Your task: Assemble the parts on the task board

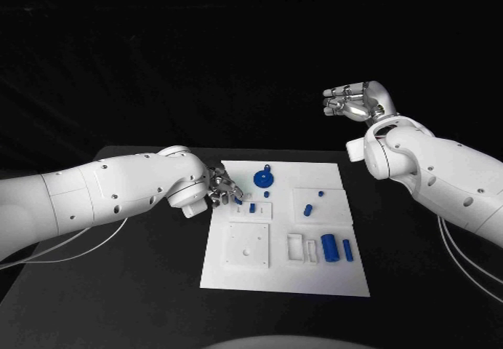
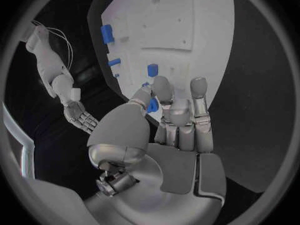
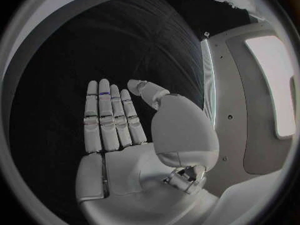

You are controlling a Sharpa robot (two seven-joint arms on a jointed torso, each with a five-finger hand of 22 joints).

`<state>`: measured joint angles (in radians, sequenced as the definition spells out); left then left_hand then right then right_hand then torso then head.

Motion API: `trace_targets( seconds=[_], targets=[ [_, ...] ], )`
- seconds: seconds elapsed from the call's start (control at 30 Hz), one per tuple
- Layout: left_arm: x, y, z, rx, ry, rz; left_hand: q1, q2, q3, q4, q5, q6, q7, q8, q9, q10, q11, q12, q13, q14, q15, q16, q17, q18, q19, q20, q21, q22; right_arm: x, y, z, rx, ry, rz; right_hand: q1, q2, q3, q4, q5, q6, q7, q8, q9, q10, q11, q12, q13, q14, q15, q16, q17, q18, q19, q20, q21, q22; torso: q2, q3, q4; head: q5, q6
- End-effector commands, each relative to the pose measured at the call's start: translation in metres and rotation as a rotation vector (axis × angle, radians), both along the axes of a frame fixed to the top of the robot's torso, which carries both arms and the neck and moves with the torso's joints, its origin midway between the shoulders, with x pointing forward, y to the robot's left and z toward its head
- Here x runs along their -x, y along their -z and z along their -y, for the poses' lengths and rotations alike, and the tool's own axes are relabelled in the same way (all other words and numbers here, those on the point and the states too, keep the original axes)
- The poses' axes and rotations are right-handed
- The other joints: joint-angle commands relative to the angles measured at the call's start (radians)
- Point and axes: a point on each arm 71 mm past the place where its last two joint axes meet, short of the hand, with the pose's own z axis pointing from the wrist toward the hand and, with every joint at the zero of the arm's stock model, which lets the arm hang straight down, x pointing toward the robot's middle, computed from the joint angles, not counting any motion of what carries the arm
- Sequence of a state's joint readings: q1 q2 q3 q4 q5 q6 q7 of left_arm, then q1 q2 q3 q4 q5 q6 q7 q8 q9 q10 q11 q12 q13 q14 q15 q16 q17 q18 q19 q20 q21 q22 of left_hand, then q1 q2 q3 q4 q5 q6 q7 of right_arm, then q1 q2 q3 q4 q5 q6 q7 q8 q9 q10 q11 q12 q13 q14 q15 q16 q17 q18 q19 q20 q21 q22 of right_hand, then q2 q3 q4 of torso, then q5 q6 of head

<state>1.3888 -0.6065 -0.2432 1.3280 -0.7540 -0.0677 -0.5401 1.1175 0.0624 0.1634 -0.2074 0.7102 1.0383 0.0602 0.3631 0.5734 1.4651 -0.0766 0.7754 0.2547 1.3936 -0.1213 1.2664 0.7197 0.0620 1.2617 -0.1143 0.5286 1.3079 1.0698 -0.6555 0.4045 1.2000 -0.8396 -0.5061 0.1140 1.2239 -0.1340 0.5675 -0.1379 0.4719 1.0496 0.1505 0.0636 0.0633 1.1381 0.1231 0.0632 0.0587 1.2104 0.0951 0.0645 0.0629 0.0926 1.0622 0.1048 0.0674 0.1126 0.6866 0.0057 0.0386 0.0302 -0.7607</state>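
Black table (image 1: 126, 291): left hand (image 1: 221, 187) pinches blue part (image 2: 152, 105) over task board (image 1: 283, 280).

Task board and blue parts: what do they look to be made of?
Task board: looks like rigid white plastic, matte; flat, even surface with crisp recessed pockets and no glare. Blue parts, such as the cylinder: probably moulded or printed plastic, uniform saturated colour, dull sheen. Neither can be confirmed from looks alone.

A black table (image 1: 126, 291) (cables (image 1: 73, 247) trailing across).
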Motion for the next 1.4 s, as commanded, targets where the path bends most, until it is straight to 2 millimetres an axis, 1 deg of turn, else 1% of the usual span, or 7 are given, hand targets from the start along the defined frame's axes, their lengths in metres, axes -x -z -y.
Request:
trace_targets(
  seconds=[0.03,0.17,0.43,0.73,0.83,1.03,1.4],
  targets=[
    [0.002,0.001,0.003,-0.019,0.018,0.005,0.004,0.007,0.040,-0.039,0.007,0.070,-0.065,0.003,0.005,0.049,-0.007,0.006,-0.001,0.007,0.002,0.005,0.001,0.009,-0.003,0.008,0.004,0.018,0.001,-0.005,-0.001,-0.065,-0.034,0.069,-0.009,0.001,0.003,-0.002,0.006,-0.007,0.001,-0.001,-0.001,-0.015,0.002,-0.005,-0.002,-0.023,0.005,-0.002,-0.001,0.012,-0.015,0.010,0.003,-0.042,0.000,-0.0006,-0.0006,0.001,-0.003],
    [0.003,0.003,0.003,-0.027,0.021,0.007,0.004,0.007,0.040,-0.039,0.007,0.070,-0.065,0.003,0.005,0.049,-0.007,0.006,-0.001,0.007,0.002,0.005,0.001,0.009,-0.003,0.008,0.004,0.018,0.001,-0.005,-0.001,-0.071,-0.045,0.075,-0.011,0.001,0.000,-0.001,0.010,-0.010,0.001,-0.001,-0.001,-0.021,0.005,-0.005,-0.002,-0.037,0.011,-0.004,-0.002,0.012,-0.033,0.018,0.000,-0.047,0.000,-0.0006,-0.0005,0.001,-0.005],
    [0.005,0.008,0.002,-0.041,0.030,0.002,0.003,0.007,0.041,-0.040,0.007,0.071,-0.066,0.003,0.005,0.049,-0.007,0.008,-0.004,0.008,0.002,0.005,0.003,0.010,-0.003,0.009,0.006,0.018,0.001,-0.004,-0.001,-0.076,-0.058,0.056,-0.017,0.002,-0.010,0.005,0.010,-0.021,0.005,-0.002,-0.001,-0.028,0.011,-0.005,-0.002,-0.042,0.019,-0.004,-0.002,0.008,-0.042,0.019,0.001,-0.047,0.000,0.0001,-0.0005,0.002,-0.007],
    [0.007,0.013,0.002,-0.062,0.043,0.010,0.003,0.007,0.041,-0.040,0.006,0.071,-0.065,0.002,0.004,0.049,-0.006,0.008,-0.005,0.007,0.003,0.004,0.002,0.011,-0.004,0.011,0.006,0.018,0.000,-0.002,-0.003,-0.069,-0.073,0.044,-0.015,0.001,-0.015,0.003,0.015,-0.024,0.006,-0.002,-0.001,-0.033,0.011,-0.005,-0.002,-0.047,0.019,-0.004,-0.003,0.007,-0.047,0.020,0.001,-0.048,0.000,0.0004,-0.0006,0.003,-0.008],
    [0.008,0.014,0.002,-0.065,0.045,0.011,0.003,0.007,0.041,-0.040,0.006,0.071,-0.065,0.002,0.004,0.049,-0.006,0.008,-0.005,0.007,0.003,0.004,0.002,0.011,-0.004,0.011,0.006,0.018,0.000,-0.002,-0.004,-0.064,-0.083,0.036,-0.017,0.001,-0.024,0.005,0.014,-0.041,0.009,-0.002,-0.002,-0.042,0.016,-0.005,-0.002,-0.056,0.025,-0.004,-0.003,0.006,-0.055,0.023,0.000,-0.048,0.000,0.0003,-0.0012,0.003,-0.010],
    [0.009,0.015,0.001,-0.069,0.049,0.010,0.003,0.007,0.041,-0.040,0.006,0.071,-0.065,0.002,0.004,0.049,-0.006,0.008,-0.005,0.007,0.003,0.004,0.002,0.011,-0.004,0.011,0.006,0.018,0.000,-0.001,-0.005,-0.050,-0.097,0.034,-0.016,0.001,-0.032,0.005,0.015,-0.047,0.009,-0.002,-0.002,-0.044,0.016,-0.005,-0.002,-0.059,0.025,-0.004,-0.003,0.006,-0.058,0.025,0.000,-0.048,0.000,0.0005,-0.0003,0.003,-0.009],
    [0.011,0.016,0.001,-0.076,0.057,0.004,0.003,0.007,0.041,-0.040,0.006,0.071,-0.065,0.002,0.004,0.049,-0.006,0.008,-0.005,0.007,0.003,0.004,0.002,0.011,-0.004,0.011,0.006,0.018,0.000,-0.001,-0.006,-0.046,-0.106,0.034,-0.015,0.002,-0.040,0.004,0.014,-0.054,0.010,-0.003,-0.002,-0.046,0.017,-0.005,-0.002,-0.063,0.027,-0.004,-0.003,0.006,-0.062,0.026,0.000,-0.048,0.000,-0.0003,-0.0004,0.003,-0.011]
  ],
)
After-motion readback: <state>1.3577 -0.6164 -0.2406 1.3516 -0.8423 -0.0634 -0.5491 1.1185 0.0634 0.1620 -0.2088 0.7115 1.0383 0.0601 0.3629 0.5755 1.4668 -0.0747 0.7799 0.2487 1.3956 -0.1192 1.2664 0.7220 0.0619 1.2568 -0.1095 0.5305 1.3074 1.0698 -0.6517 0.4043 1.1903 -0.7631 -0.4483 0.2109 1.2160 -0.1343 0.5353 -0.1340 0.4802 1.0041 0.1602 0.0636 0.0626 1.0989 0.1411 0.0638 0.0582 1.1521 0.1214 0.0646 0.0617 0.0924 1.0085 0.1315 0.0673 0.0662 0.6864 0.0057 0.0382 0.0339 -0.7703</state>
